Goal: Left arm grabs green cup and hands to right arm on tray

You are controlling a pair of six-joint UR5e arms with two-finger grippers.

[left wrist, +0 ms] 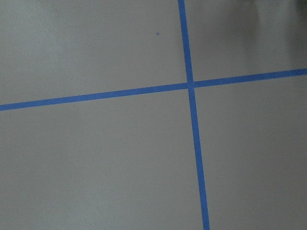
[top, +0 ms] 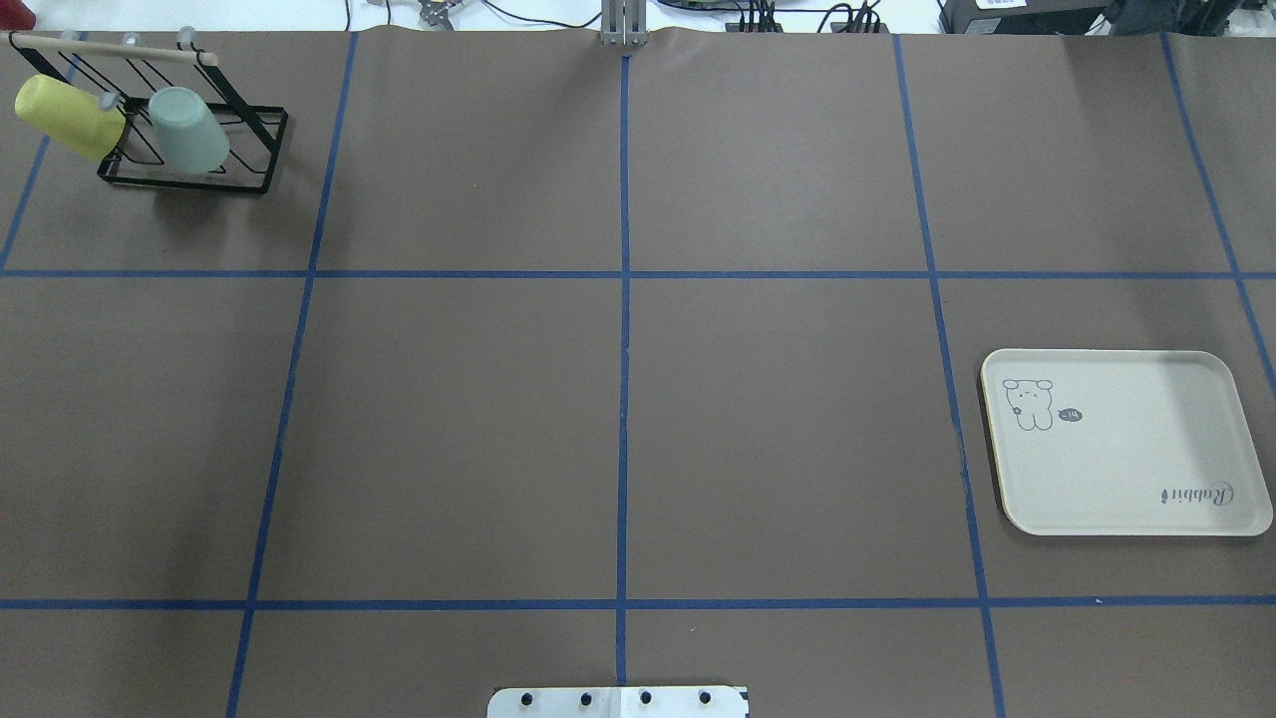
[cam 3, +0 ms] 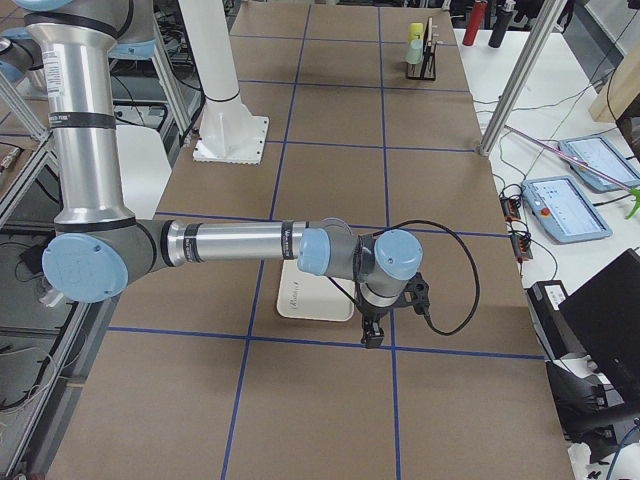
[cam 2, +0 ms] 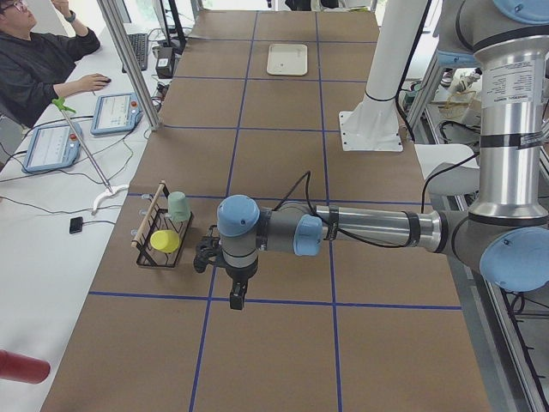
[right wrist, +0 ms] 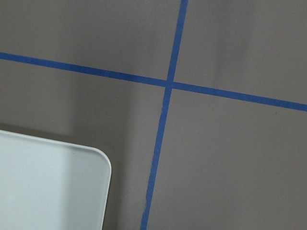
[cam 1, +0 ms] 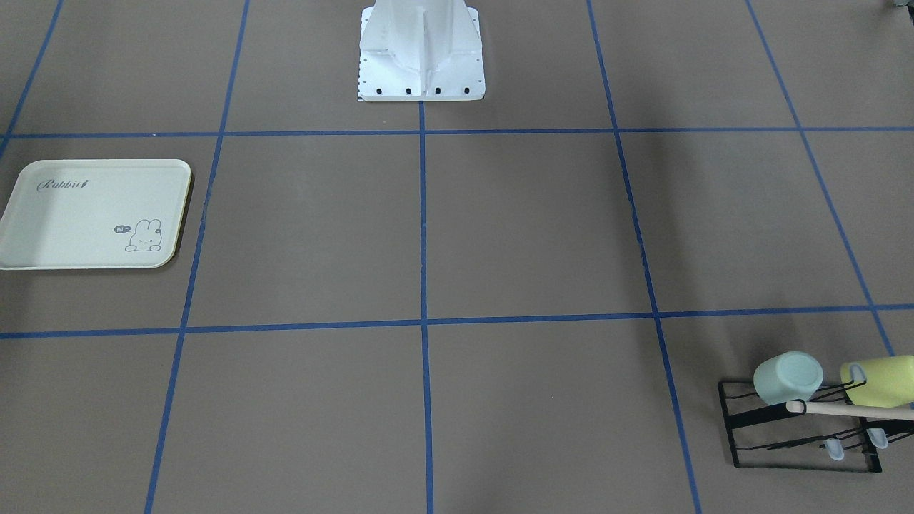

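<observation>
The pale mint green cup (cam 1: pixel 787 377) hangs mouth-down on a black wire rack (cam 1: pixel 742 435) at the table's far left corner, also in the overhead view (top: pixel 189 130) and the left side view (cam 2: pixel 178 206). The cream tray (top: pixel 1126 479) lies bare on the robot's right side (cam 1: pixel 71 221); one corner shows in the right wrist view (right wrist: pixel 48 187). My left gripper (cam 2: pixel 235 300) hangs over the table a little short of the rack. My right gripper (cam 3: pixel 372 335) hangs beside the tray (cam 3: pixel 297 298). Both show only in the side views, so I cannot tell whether they are open or shut.
A brighter yellow-green cup (cam 1: pixel 882 382) sits on the same rack under a wooden bar (top: pixel 110 47). The robot's white base (cam 1: pixel 421 57) stands at mid-table. A person (cam 2: pixel 39 60) sits at a side desk with tablets (cam 2: pixel 116 112). Blue tape lines grid the brown table.
</observation>
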